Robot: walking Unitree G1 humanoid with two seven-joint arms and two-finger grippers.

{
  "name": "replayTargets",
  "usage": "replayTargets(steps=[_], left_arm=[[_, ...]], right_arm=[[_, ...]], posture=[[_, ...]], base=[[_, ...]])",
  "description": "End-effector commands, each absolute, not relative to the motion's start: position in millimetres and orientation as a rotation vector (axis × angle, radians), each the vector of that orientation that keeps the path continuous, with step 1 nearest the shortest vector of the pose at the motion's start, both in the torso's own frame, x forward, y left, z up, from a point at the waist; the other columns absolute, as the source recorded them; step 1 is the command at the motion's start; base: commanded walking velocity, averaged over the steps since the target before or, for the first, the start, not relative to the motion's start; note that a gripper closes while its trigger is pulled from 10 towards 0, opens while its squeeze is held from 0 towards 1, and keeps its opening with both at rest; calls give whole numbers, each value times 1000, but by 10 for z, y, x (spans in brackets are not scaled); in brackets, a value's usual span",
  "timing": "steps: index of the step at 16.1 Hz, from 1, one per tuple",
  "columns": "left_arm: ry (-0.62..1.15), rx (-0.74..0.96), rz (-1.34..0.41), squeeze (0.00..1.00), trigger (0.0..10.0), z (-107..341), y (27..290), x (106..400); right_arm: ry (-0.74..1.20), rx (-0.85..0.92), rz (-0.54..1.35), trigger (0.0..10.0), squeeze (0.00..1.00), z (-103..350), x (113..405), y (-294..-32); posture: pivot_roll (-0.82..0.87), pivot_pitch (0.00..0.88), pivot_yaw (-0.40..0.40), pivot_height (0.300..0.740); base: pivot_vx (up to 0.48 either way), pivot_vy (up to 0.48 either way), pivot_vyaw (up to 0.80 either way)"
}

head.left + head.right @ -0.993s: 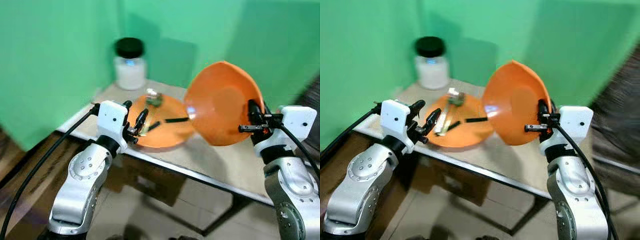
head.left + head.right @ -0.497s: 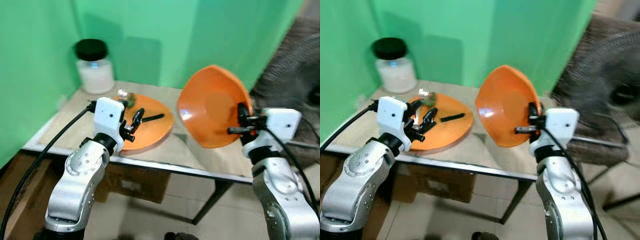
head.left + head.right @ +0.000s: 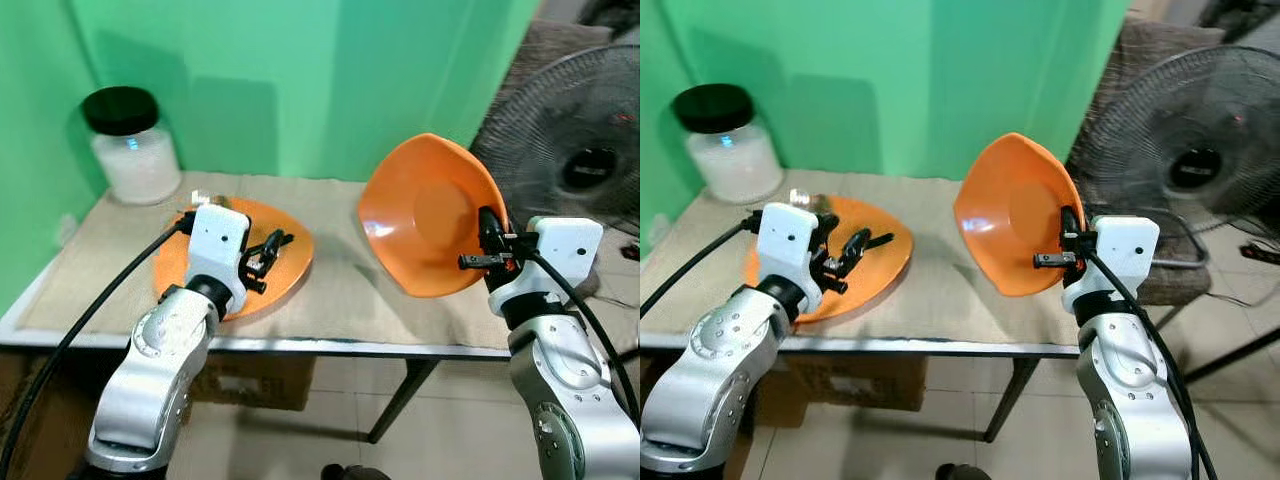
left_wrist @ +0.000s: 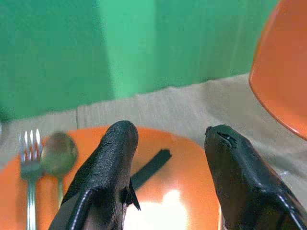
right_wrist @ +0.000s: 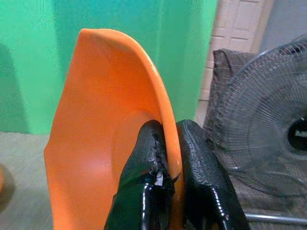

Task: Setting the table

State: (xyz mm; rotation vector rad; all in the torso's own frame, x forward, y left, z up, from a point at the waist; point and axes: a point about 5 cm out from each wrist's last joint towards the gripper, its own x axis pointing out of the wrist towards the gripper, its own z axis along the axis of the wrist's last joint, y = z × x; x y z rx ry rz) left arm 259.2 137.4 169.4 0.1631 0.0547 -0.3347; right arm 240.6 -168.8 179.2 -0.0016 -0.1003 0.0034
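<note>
Left wrist view: left tool [image 4: 168, 143] fingers apart over plate [image 4: 192, 191] holding fork [image 4: 29, 158], spoon [image 4: 58, 153] | right tool [image 5: 170, 143] clamps empty bowl [image 5: 105, 124] rim

Two silver arms with rounded, screw-dotted joint housings end in white boxy wrist blocks. Each carries a black two-fingered end effector: left end effector [image 3: 268, 262], right end effector [image 3: 487, 243]. Black cables trail from both wrists.

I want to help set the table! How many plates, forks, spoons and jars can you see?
Orange plastic plates: 1, lying on the table
Silver metal forks: 1
Silver metal spoons: 1
Glass jars with black lids: 1
Total: 4
</note>
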Motion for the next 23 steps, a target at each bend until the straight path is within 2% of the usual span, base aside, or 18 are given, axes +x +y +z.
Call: replayTargets(steps=[1, 8, 13, 15, 23], left_arm=[[16, 183, -356, 0, 10000, 1715, 1333, 2582], [-35, 158, -351, 0, 10000, 1813, 1325, 2619], [-55, 174, -351, 0, 10000, 1820, 1320, 2627], [-60, 173, -352, 0, 10000, 1817, 1316, 2622], [-42, 131, -346, 0, 10000, 1790, 1322, 2622]], right_arm=[[-133, 4, -17, 10000, 0, 1868, 2390, -1726], [-141, -49, -33, 10000, 0, 1865, 2380, -1743], [-87, 85, -33, 10000, 0, 1826, 2365, -1727], [-88, 98, -23, 10000, 0, 1836, 2364, -1718], [-137, 13, -116, 10000, 0, 1894, 2366, -1765]], posture=[[78, 0, -67, 740], [69, 0, -58, 740], [74, 0, -66, 740], [74, 0, -68, 740], [66, 0, -65, 740]], base=[[0, 0, -800], [0, 0, -800], [0, 0, -160], [0, 0, -800], [0, 0, -794]])
